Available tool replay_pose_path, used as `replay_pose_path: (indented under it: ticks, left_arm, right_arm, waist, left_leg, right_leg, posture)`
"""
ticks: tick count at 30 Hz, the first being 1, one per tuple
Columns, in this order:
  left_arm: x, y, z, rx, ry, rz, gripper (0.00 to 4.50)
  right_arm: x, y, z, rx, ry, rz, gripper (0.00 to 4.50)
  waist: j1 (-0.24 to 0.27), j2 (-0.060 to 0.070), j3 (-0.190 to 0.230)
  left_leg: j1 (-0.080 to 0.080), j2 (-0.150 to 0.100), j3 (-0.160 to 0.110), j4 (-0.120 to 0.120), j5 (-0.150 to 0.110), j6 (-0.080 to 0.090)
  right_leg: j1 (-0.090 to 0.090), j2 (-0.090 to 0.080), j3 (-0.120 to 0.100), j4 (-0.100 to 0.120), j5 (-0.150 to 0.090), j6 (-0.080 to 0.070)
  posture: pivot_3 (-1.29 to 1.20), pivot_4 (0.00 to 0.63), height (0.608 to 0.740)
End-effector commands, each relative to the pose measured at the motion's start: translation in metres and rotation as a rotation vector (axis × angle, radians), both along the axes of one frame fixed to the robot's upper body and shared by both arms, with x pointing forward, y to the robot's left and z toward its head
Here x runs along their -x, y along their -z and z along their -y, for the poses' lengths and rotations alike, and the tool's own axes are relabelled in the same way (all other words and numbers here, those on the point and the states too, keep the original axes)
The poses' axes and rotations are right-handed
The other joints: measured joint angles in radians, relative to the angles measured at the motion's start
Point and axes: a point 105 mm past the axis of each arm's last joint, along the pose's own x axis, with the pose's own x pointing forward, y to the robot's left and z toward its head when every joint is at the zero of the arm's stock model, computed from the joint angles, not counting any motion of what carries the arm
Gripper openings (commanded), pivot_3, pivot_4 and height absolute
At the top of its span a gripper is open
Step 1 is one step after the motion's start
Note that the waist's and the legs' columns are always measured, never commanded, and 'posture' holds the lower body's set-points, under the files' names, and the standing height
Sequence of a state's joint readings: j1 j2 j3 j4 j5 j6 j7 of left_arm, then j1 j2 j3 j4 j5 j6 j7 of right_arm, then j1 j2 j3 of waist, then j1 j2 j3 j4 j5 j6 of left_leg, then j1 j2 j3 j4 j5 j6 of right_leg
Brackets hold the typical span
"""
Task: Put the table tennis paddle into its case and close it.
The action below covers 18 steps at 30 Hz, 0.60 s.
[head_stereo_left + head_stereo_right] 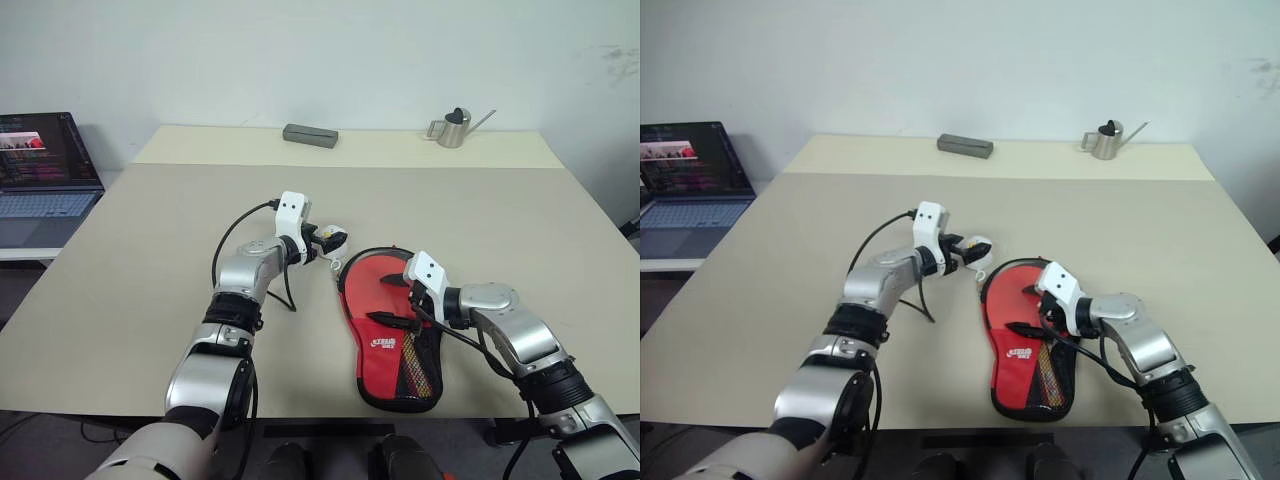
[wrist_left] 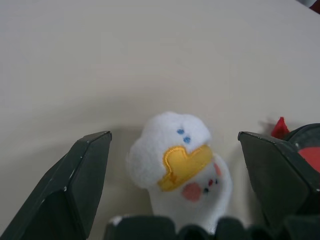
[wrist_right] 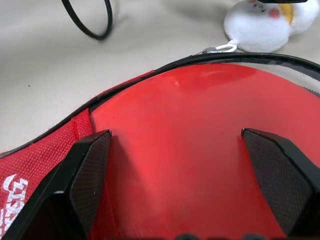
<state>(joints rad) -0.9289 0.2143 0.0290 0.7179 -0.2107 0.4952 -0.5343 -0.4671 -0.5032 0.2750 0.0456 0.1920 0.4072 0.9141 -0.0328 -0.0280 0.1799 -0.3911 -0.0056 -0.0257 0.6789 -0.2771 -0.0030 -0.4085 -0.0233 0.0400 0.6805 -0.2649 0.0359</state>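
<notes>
While the case (image 1: pixel 390 335) lies unzipped and open on the near part of the tabletop (image 1: pixel 150 260), the table tennis paddle (image 3: pixel 200 150) sits inside it, its red rubber face upward against the red lining. The wooden handle (image 1: pixel 420 372) points toward the near edge, under the black mesh, beside a white logo (image 1: pixel 383 345). A small white-yellow charm (image 2: pixel 180 165) on a cord rests on the tabletop just beyond the far rim of the case.

The right claw (image 1: pixel 400 300) hovers over the paddle face with its fingers spread wide apart, gripping nothing. The left claw (image 2: pixel 175 185) is positioned at the charm, fingers (image 2: pixel 85 180) wide apart on either side of it, not clamped.

At the far edge stand a grey rectangular block (image 1: pixel 310 135) and a small metal watering can (image 1: pixel 455 128). A laptop (image 1: pixel 45 170) sits open off the left side.
</notes>
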Motion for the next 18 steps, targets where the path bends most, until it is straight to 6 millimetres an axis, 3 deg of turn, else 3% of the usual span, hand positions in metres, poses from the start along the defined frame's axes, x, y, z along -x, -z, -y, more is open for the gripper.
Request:
replay_pose_path:
  ticks: [1, 18]
  left_arm:
    - [-0.006, -0.012, -0.002, -0.015, -0.009, 0.027, 4.41]
    - [-0.001, 0.001, 0.013, -0.087, 0.13, -0.031, 4.41]
  right_arm:
    - [0.003, 0.015, -0.001, 0.041, 0.007, -0.042, 4.5]
    - [0.003, 0.006, 0.006, 0.022, 0.069, -0.022, 4.5]
  waist:
    - [0.0, 0.0, 0.0]
    - [0.002, 0.0, 0.0]
  left_leg:
    - [0.0, 0.0, 0.0, 0.0, 0.0, 0.0]
    - [0.0, -0.001, 0.0, 0.0, 0.0, 0.0]
  right_leg:
    - [0.0, 0.0, 0.0, 0.0, 0.0, 0.0]
    - [0.0, 0.0, 0.0, 0.0, 0.0, 0.0]
  posture:
    - [0.0, 0.15, 0.74]
    - [0.0, 0.15, 0.74]
